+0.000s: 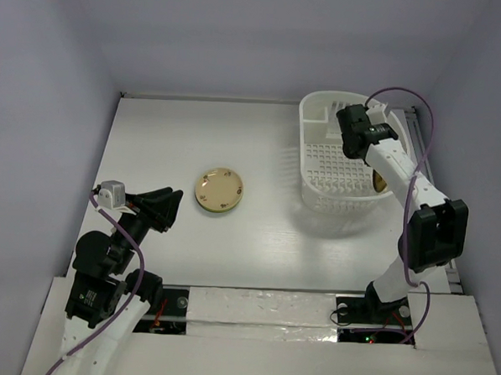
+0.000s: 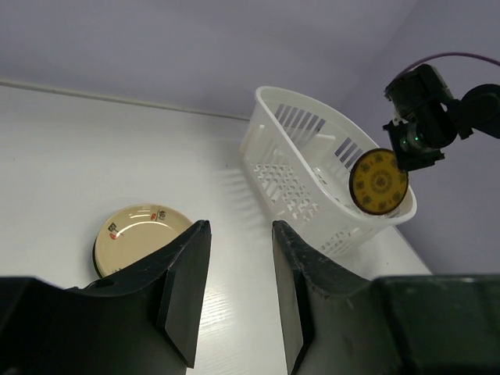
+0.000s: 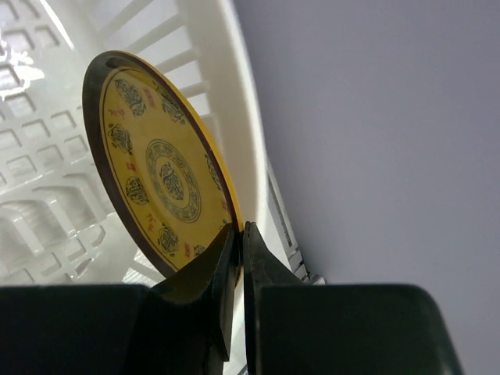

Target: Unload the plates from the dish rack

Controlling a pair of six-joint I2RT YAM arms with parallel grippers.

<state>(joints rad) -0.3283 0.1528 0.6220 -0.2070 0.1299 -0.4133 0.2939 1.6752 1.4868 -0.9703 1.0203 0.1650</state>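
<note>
My right gripper (image 3: 241, 234) is shut on the rim of the amber-yellow plate (image 3: 160, 176) with a dark pattern. It holds the plate on edge over the right side of the white dish rack (image 1: 319, 170). The plate also shows in the left wrist view (image 2: 379, 182) and in the top view (image 1: 380, 182), partly under the arm. A cream plate with small spots (image 1: 220, 189) lies flat on the table, left of the rack, with a darker rim under it. My left gripper (image 1: 167, 203) is open and empty, just left of the cream plate (image 2: 137, 229).
The rack (image 2: 293, 160) stands at the table's back right, near the right wall. The other plates do not show. White table surface lies between the cream plate and the rack. Purple cables hang from both arms.
</note>
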